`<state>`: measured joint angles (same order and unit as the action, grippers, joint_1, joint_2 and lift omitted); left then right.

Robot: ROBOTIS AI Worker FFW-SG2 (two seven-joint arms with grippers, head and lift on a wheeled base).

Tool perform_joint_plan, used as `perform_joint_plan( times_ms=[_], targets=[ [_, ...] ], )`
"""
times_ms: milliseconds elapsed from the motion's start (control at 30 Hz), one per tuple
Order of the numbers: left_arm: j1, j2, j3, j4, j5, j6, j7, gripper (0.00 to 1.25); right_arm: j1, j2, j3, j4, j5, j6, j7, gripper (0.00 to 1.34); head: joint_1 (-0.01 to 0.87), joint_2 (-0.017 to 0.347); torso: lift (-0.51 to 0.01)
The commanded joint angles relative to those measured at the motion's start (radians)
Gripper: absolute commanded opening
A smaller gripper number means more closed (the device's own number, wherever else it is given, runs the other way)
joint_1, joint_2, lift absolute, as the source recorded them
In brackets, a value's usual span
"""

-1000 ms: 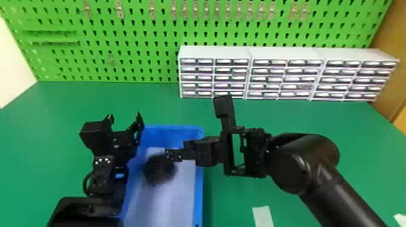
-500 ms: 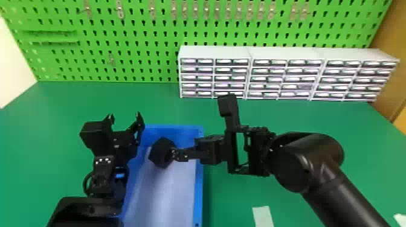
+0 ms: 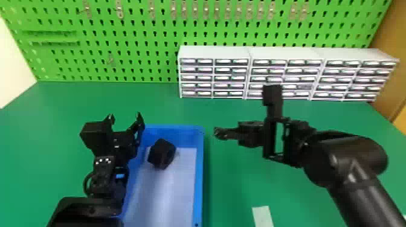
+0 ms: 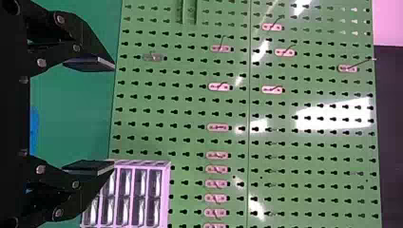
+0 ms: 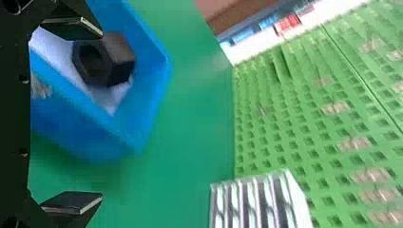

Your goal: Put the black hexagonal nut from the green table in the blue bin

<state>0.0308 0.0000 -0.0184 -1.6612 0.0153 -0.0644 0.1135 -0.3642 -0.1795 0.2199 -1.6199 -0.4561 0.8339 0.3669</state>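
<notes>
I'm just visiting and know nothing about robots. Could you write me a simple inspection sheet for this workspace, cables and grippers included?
Surface: green table.
Job's things: black hexagonal nut lying inside the blue bin, toward its far end, clear of the right gripper.
Clutter: pale strip on the table, right of the bin.
Grippers: left gripper open at the bin's left side; right one open and empty, right of the bin.
Cables: black loop at the left wrist, probably a cable.
Surroundings: green pegboard with metal hooks; white drawer units before it.
</notes>
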Motion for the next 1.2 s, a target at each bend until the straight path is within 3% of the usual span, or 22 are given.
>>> perform_joint_plan(
  times_ms=[0,267,500,1000,1167],
  targets=[
    [0.003,-0.003,0.003,0.0,-0.001,0.0,0.0,0.74,0.027,0.017,-0.088,-0.003,0.045,-0.038,-0.011,1.23,0.657,0.057,-0.095],
    [0.004,-0.003,0.002,0.0,-0.001,0.0,0.0,0.74,0.088,0.037,-0.194,-0.064,0.132,-0.125,-0.102,1.23,0.657,0.057,-0.095],
    [0.004,-0.003,0.002,0.0,-0.001,0.0,0.0,0.74,0.169,0.086,-0.274,-0.101,0.191,-0.285,-0.2,1.23,0.657,0.057,-0.095],
    [0.004,-0.003,-0.009,0.0,-0.003,0.0,0.008,0.74,0.307,0.075,-0.217,-0.101,0.283,-0.607,-0.424,1.23,0.657,0.057,-0.095],
    [0.004,-0.003,-0.011,0.001,-0.003,0.0,0.011,0.74,0.346,0.063,-0.188,-0.095,0.313,-0.671,-0.467,1.23,0.657,0.057,-0.095]
  ],
)
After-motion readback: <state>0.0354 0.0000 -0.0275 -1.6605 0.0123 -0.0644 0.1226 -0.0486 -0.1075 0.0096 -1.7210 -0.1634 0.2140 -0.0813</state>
